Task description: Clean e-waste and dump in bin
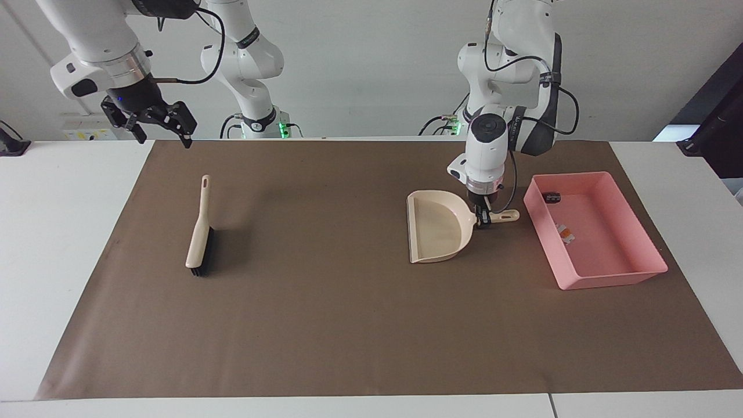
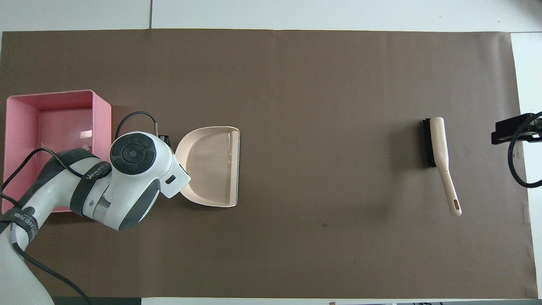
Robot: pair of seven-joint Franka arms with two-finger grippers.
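The pink bin (image 1: 633, 217) lies at the left arm's end of the table; it also shows in the overhead view (image 2: 59, 94). The e-waste lies inside it: a white bit with an orange patch (image 1: 564, 233) and a small black block (image 1: 552, 197). My left gripper (image 1: 480, 219) is shut on the handle of the beige dustpan (image 1: 435, 227), which sits level and low on the mat beside the bin. In the overhead view the dustpan (image 2: 209, 166) shows, and the arm hides the gripper. My right gripper (image 1: 159, 134) waits open and empty in the air at the right arm's end.
A beige brush with black bristles (image 1: 200, 232) lies on the brown mat (image 1: 325, 325) toward the right arm's end; it also shows in the overhead view (image 2: 438, 148). The right gripper (image 2: 510, 129) shows at that view's edge.
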